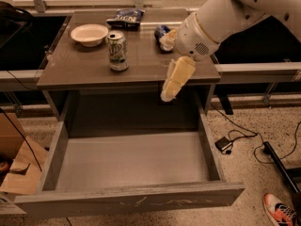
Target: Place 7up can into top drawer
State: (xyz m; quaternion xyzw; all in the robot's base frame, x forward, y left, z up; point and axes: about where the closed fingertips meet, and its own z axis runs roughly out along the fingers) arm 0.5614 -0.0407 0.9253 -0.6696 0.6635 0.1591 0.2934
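Note:
The 7up can [117, 51], pale green and white with a silver top, stands upright on the grey table top, left of centre. The top drawer [136, 200] is pulled wide open below the table, and nothing lies on its flat grey bottom. My gripper [168, 72] hangs over the table's front right edge, to the right of the can and well apart from it. It is open and empty. One cream finger [173, 81] points down over the drawer.
A white bowl [89, 33] and a dark snack bag [126, 18] sit at the back of the table [75, 69]. A blue-and-silver can [161, 31] lies behind my gripper. A cardboard box [16, 166] stands at left; cables [235, 138] and a shoe [281, 211] are on the floor at right.

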